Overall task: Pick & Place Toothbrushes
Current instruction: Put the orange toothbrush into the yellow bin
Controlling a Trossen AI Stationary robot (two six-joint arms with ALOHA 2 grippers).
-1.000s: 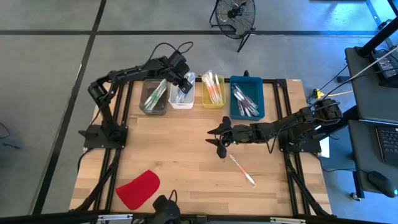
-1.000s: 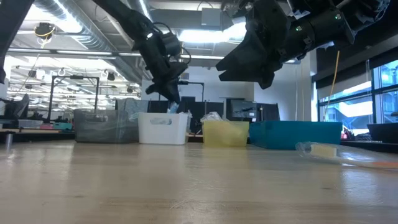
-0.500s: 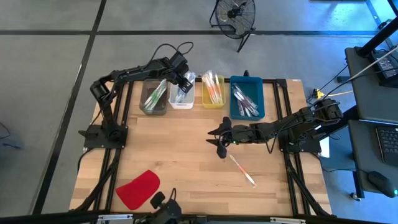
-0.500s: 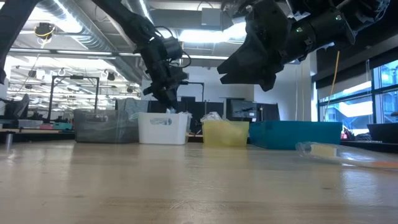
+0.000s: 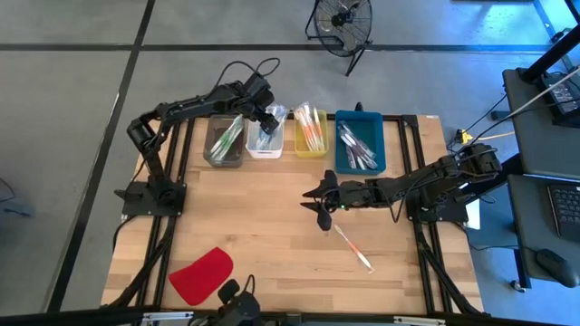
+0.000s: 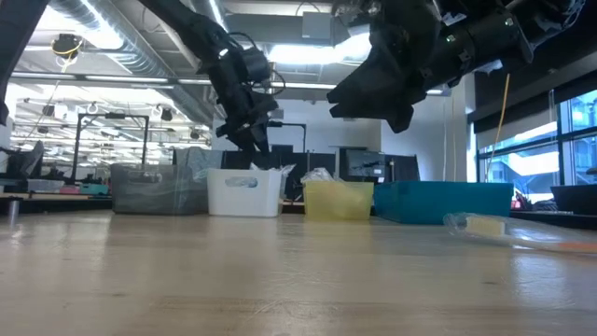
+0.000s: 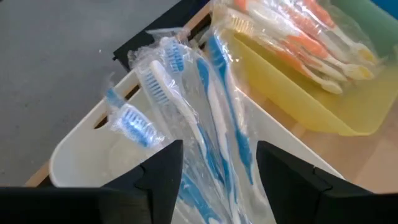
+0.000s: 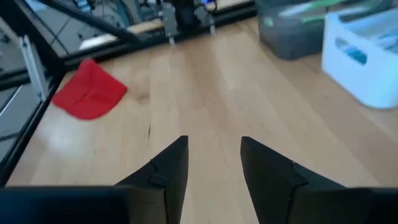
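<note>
Lying loose in clear plastic wrappers, the blue-and-white toothbrushes point(image 7: 205, 124) fill the white rectangular plastic bin point(image 5: 264, 139); about 4 brush heads can be counted in the left wrist view, the rest cut off behind the fingers. Wrappers blur the outlines, so an exact count cannot be made.

1 more wrapped toothbrush point(image 5: 352, 248), thin and whitish with an orange part, lies alone on the pale wooden tabletop point(image 5: 263, 226), near the right gripper point(image 5: 323, 217). In the low view it shows only as a faint clear strip at the right edge.

4 bins stand in a row at the far edge: a grey translucent bin point(image 5: 224, 142) with green-tinted brushes, the white one, a yellow bin point(image 5: 310, 134) with orange-and-white brushes, and a teal bin point(image 5: 360, 142) with brushes whose colours are hard to make out.

Left gripper point(image 5: 265, 119) hangs just above the white bin, fingers spread apart, nothing between them.

Right gripper hovers over the table's middle, tips parted with bare wood showing in the gap, holding nothing.

1 flat red piece point(image 5: 202, 274) lies near the front left corner, well apart from both arms.
</note>
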